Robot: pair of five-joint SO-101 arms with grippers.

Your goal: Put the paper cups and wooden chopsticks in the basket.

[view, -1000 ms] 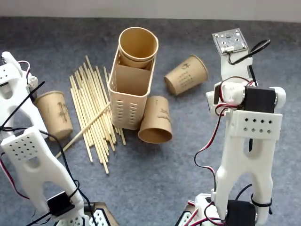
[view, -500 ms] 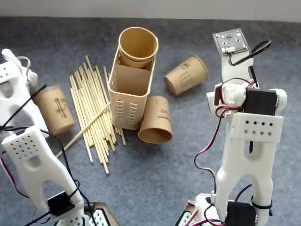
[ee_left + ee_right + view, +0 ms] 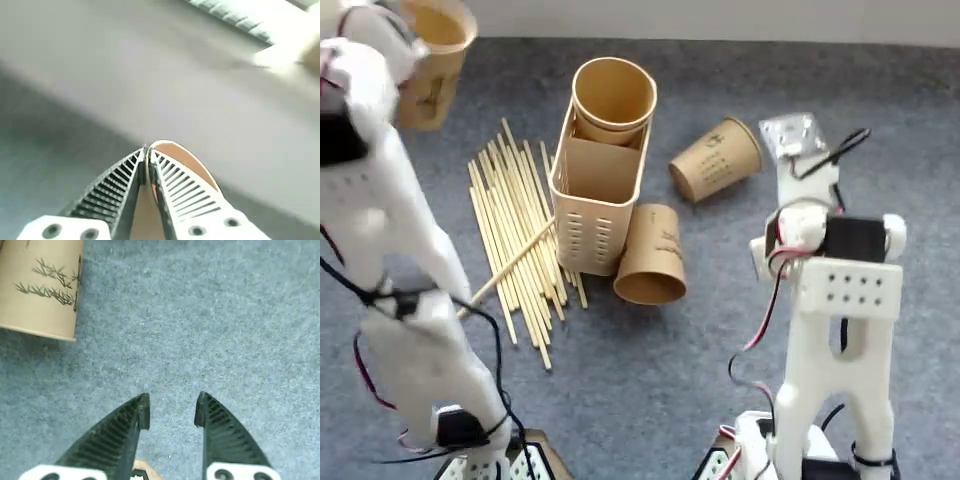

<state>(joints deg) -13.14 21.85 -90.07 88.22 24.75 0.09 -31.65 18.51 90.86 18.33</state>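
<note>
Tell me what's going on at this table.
The left pincer is shut on a paper cup and holds it up off the table, away from the basket. Two nested cups stand in the basket. On one side of the basket two more cups lie on their sides. On the other side the wooden chopsticks lie in a loose pile. The right pincer is open above bare table, holding nothing.

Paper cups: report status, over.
Left gripper shut on paper cup, held high. Right gripper open over mat. Basket holds two nested cups; two cups lie outside. Chopsticks loose beside basket.
</note>
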